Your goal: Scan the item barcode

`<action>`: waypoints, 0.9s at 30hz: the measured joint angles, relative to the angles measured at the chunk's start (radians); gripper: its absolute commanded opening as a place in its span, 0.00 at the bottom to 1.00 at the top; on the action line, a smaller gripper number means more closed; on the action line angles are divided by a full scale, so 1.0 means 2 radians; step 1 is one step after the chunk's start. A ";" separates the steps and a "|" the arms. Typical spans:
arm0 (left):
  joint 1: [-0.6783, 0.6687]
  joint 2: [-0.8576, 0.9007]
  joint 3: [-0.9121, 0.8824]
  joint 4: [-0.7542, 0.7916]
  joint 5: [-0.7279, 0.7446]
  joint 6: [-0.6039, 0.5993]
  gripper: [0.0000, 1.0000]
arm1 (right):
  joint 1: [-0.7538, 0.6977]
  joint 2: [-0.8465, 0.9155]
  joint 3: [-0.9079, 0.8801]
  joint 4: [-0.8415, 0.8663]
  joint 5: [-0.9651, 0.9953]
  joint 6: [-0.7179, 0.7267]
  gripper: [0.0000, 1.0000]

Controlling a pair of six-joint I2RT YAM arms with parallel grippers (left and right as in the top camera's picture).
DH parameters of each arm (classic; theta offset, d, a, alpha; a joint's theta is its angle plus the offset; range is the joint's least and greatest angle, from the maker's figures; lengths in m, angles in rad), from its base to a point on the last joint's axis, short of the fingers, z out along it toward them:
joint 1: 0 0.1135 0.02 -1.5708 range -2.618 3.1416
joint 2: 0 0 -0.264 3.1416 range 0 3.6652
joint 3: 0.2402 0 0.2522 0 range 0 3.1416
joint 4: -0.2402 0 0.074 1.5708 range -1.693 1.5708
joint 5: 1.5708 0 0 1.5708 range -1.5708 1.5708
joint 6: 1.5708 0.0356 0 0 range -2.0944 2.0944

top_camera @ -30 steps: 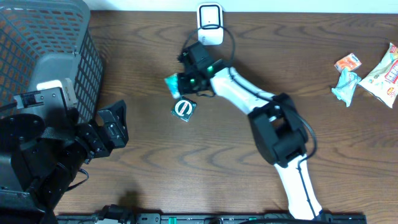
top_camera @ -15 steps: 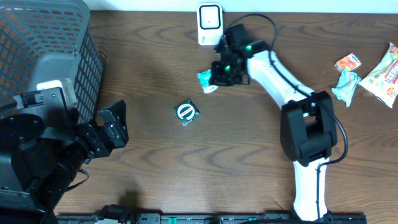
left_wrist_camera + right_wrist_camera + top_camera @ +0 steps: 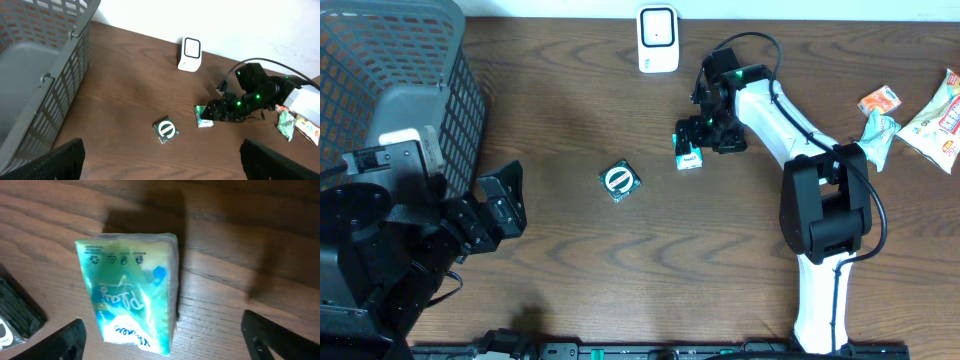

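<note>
Right gripper [image 3: 708, 132] spread wide just over the teal tissue pack [image 3: 132, 292], not pinching it; pack flat on table [image 3: 540, 110], near white scanner [image 3: 658, 40]; barcode side hard to tell; left gripper [image 3: 503, 208] spread, beside basket [image 3: 380, 70].

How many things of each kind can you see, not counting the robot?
Basket: 1
Scanner: 1
Tissue pack: 1
Dark packet: 1
Snacks: 3 (orange packet, teal wrapper, big bag)
Total: 7
</note>
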 measured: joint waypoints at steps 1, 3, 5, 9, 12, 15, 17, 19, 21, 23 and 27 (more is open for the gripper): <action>0.000 0.000 0.000 0.000 0.000 0.000 0.98 | 0.000 0.000 0.000 0.000 0.002 -0.002 0.89; 0.000 0.000 0.000 0.000 0.000 0.000 0.98 | 0.000 0.000 0.003 0.001 0.003 -0.005 0.85; 0.000 0.000 0.000 0.000 0.000 0.000 0.98 | 0.000 0.000 0.008 0.004 0.005 -0.006 0.77; 0.000 0.000 0.000 0.000 0.000 0.000 0.98 | 0.000 0.000 0.012 0.009 0.008 -0.011 0.70; 0.000 0.000 0.000 0.000 0.000 0.000 0.98 | 0.000 0.000 0.012 0.009 0.008 -0.012 0.59; 0.000 0.000 0.000 0.000 0.000 0.000 0.98 | 0.000 0.000 0.012 0.010 0.009 -0.014 0.55; 0.000 0.000 0.000 0.000 0.000 0.000 0.97 | 0.000 0.000 0.012 0.016 0.009 -0.014 0.54; 0.000 0.000 0.000 0.000 0.000 0.000 0.98 | 0.001 0.000 0.012 0.027 0.009 -0.013 0.54; 0.000 0.000 0.000 0.000 0.000 0.000 0.98 | 0.002 0.000 0.010 0.038 0.009 -0.013 0.55; 0.000 0.000 0.000 0.000 0.000 0.000 0.98 | 0.004 0.000 0.006 0.048 0.009 -0.012 0.56; 0.000 0.000 0.000 0.000 0.000 0.000 0.98 | 0.015 -0.001 -0.016 0.075 0.010 -0.010 0.36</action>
